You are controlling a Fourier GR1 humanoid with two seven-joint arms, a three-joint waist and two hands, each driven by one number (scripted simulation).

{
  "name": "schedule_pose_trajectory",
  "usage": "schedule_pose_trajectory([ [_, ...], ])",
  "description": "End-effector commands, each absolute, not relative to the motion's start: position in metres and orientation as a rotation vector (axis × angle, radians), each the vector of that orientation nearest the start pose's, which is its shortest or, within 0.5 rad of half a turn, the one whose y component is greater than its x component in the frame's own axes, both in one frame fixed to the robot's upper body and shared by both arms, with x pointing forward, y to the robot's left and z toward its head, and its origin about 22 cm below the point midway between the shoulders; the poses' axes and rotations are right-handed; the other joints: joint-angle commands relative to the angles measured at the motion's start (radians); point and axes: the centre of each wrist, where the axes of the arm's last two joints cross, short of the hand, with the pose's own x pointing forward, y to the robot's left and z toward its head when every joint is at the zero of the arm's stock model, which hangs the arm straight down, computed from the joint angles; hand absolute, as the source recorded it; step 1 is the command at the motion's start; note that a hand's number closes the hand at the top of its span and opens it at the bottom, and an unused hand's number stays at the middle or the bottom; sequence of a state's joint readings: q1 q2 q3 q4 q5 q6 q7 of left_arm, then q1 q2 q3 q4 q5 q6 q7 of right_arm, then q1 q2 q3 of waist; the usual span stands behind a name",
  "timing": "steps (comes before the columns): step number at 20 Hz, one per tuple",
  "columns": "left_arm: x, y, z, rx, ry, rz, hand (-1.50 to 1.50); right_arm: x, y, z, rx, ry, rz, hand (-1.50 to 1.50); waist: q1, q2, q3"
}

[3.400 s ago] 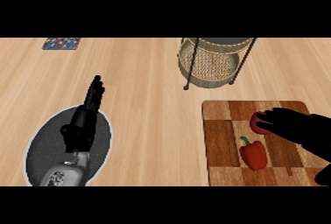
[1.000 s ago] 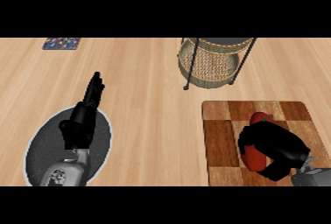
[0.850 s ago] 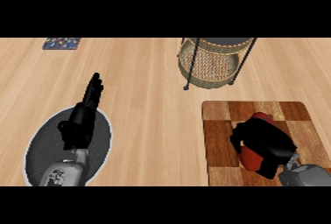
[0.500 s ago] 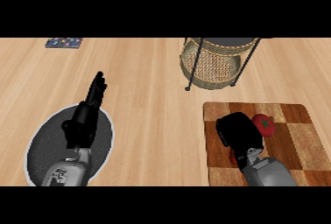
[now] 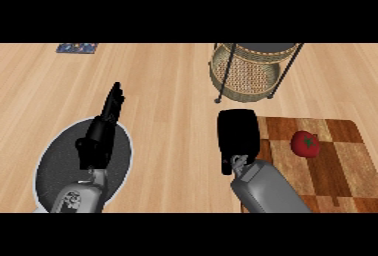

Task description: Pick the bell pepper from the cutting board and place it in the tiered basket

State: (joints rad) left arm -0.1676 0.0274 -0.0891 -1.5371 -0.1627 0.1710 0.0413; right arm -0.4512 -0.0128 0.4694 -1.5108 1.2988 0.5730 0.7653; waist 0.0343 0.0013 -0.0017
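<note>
Your right robot hand [image 5: 238, 134] hangs over the left edge of the cutting board [image 5: 325, 170], fingers closed around the bell pepper. A tomato [image 5: 306, 143] lies on the board just right of it, apart from the fingers. The tiered basket [image 5: 251, 72] stands behind. Your left robot hand [image 5: 100, 135] rests straight-fingered over the grey plate [image 5: 52, 170] on the worktop [image 5: 162, 90].

A tomato [image 5: 306, 143] lies on the cutting board [image 5: 332, 165], tiered basket [image 5: 251, 72] behind it.
</note>
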Motion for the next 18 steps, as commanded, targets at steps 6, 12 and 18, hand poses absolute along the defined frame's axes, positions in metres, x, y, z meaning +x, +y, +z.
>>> schedule_pose_trajectory([
  [6,0.271,0.212,0.038,0.191,-1.662,-0.110,0.00,0.266,-0.040,0.214,-1.369,-1.081,1.111,1.50,-0.016,-0.013,0.000],
  [12,0.272,0.207,0.034,0.179,-1.659,-0.122,0.00,0.272,-0.042,0.281,-1.351,-1.139,1.019,1.50,-0.023,-0.011,0.000],
  [18,0.275,0.200,0.029,0.185,-1.658,-0.111,0.00,0.292,-0.044,0.328,-1.273,-1.204,0.931,1.50,-0.023,-0.006,0.000],
])
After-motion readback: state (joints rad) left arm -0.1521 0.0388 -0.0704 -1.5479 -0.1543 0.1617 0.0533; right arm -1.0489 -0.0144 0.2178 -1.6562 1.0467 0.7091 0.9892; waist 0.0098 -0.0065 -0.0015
